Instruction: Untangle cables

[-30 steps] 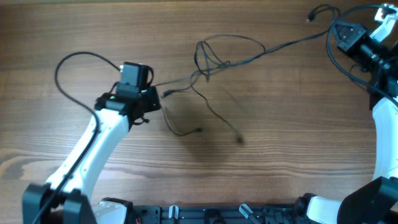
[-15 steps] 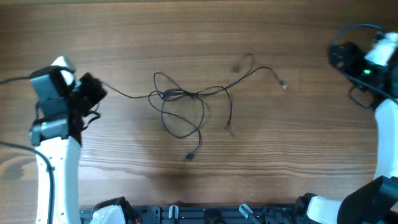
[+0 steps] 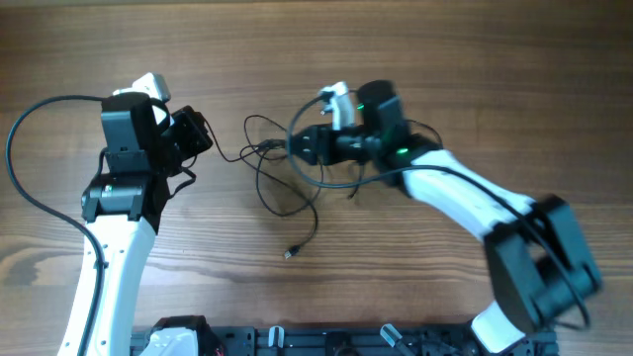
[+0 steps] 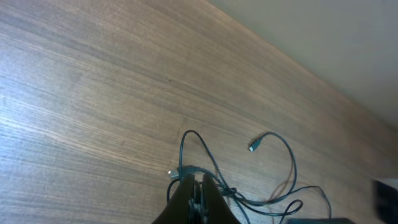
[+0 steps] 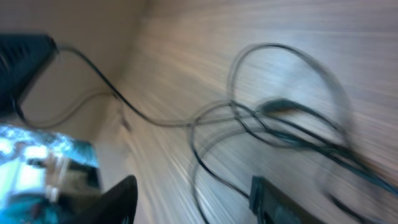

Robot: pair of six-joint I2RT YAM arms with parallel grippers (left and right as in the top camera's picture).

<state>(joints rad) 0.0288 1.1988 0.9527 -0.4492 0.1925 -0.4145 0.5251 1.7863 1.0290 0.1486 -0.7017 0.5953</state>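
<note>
The cables (image 3: 269,148) lie as a loose black tangle in mid-table, with loops spreading toward the front and one plug end (image 3: 289,254) trailing nearest the front edge. My left gripper (image 3: 206,141) sits just left of the tangle, shut on a strand that runs right into the knot (image 4: 229,190); its fingers (image 4: 198,182) are pressed together in the left wrist view. My right gripper (image 3: 300,146) has reached over the tangle from the right. Its view is blurred, but the right gripper (image 5: 193,199) is open and a cable strand (image 5: 211,171) runs between the fingers untouched.
The left arm's own thick black wire (image 3: 20,148) loops out over the table's left side. A dark rail (image 3: 326,341) runs along the front edge. The table's far edge (image 4: 298,65) shows in the left wrist view.
The right arm has swung from the far right in over the tangle, after letting go of a cable. The left arm shifted slightly left overall, still shut on its strand.
</note>
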